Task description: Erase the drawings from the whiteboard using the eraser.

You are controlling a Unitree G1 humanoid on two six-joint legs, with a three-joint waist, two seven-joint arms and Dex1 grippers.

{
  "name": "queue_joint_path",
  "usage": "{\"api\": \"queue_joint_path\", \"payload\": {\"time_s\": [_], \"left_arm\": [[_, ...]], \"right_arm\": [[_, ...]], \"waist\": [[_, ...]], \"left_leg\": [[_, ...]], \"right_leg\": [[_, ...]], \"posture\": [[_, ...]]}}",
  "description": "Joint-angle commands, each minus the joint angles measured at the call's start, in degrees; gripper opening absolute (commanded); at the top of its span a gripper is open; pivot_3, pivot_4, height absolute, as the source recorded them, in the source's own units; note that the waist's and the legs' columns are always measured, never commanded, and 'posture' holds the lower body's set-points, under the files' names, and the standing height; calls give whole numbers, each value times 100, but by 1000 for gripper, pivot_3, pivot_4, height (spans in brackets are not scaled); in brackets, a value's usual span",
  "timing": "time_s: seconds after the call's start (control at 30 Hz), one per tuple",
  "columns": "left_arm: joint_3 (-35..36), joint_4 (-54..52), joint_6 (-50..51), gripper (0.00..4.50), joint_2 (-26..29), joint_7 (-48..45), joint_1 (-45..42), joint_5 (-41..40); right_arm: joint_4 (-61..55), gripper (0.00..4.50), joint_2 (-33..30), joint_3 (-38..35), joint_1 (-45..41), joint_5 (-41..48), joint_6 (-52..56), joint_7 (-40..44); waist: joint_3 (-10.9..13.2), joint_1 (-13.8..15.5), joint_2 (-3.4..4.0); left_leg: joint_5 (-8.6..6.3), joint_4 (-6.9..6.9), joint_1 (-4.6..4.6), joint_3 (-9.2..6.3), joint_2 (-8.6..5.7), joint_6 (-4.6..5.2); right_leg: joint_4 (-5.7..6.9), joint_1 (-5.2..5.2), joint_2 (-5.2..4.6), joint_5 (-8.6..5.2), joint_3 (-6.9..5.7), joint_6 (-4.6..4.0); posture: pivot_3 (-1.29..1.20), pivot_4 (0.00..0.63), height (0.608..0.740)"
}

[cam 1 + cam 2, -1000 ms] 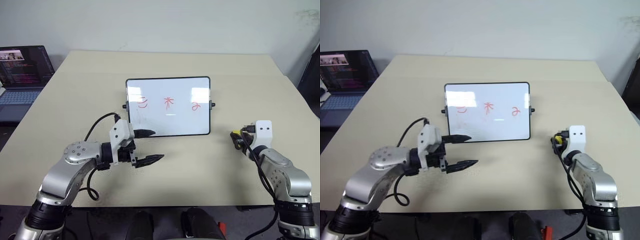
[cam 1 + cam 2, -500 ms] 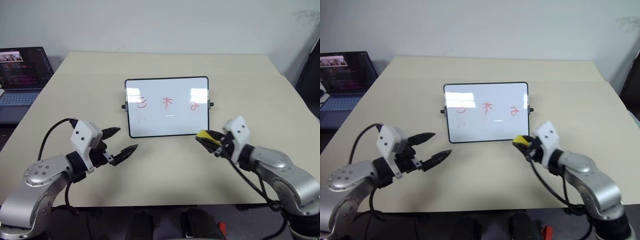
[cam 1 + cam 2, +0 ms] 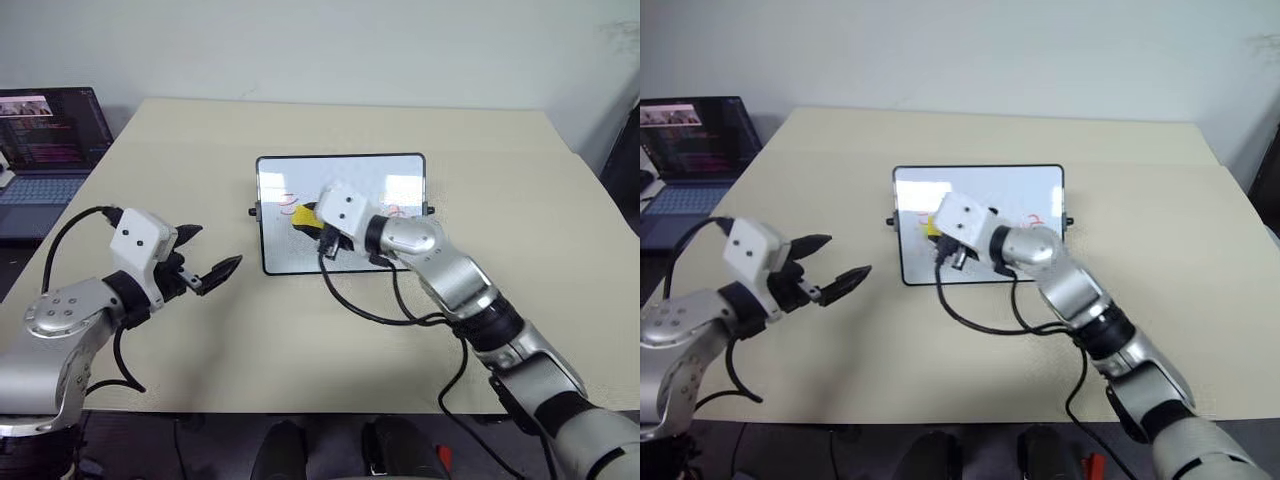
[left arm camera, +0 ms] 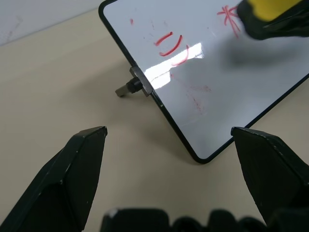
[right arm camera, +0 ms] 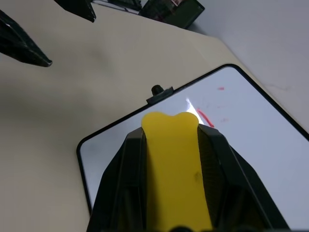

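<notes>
Left eye view shows my right gripper (image 3: pixel 308 217) clamped on the yellow eraser (image 3: pixel 303 214), held over the whiteboard (image 3: pixel 341 256) between its left and middle red drawings (image 4: pixel 170 44). The whiteboard stands tilted on the beige table (image 3: pixel 300 340). My left gripper (image 3: pixel 206 256) hangs near the whiteboard's left edge, fingers spread wide, holding nothing. A laptop (image 3: pixel 45 140) sits well left of the whiteboard.
</notes>
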Motion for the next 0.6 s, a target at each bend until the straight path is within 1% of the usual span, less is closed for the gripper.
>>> {"api": "queue_joint_path", "payload": {"time_s": [0.03, 0.2, 0.33, 0.4, 0.47, 0.6], "left_arm": [[-99, 65, -204, 4500, 121, -232, -156, 35], [-218, 54, -269, 4500, 108, -517, -138, -41], [-230, -24, -257, 4500, 118, -630, -88, -50], [-216, -45, -255, 4500, 114, -665, -77, -61], [-163, -83, -224, 4500, 107, -717, -83, -133], [-141, -55, -252, 4500, 133, -750, -80, -105]], "right_arm": [[977, 1123, 302, -55, -692, -420, -667, -131], [2586, 1123, 787, -174, -1476, -831, -1439, -450], [3425, 1123, 992, -205, -1746, -987, -1793, -399], [3699, 1123, 1054, -169, -1807, -1074, -1865, -285], [3928, 1123, 1064, -1, -1808, -1229, -1854, 18], [3983, 1123, 1043, 71, -1720, -1421, -1890, 356]], "waist": [[1, -10, 1], [1, -24, 1], [1, -24, 1], [1, -24, 1], [1, -23, 1], [1, -24, 1]], "left_leg": [[0, 1, 0, 0, 0, 0], [0, -2, 1, -2, 3, 0], [0, -5, 0, -2, 11, 0], [0, -5, 0, -3, 11, 0], [0, -4, 0, -4, 10, 0], [0, -2, 6, -8, 11, 0]], "right_leg": [[0, 0, -1, 0, 1, 0], [2, -3, -4, 0, 2, -1], [2, -4, -5, 0, 2, -2], [3, -4, -8, 0, 4, -2], [4, -4, -9, 0, 4, -2], [14, -4, -9, 0, 4, -2]], "posture": [[0, 150, 740], [0, 150, 740], [0, 150, 740], [0, 150, 740], [0, 150, 740], [0, 150, 740]]}}
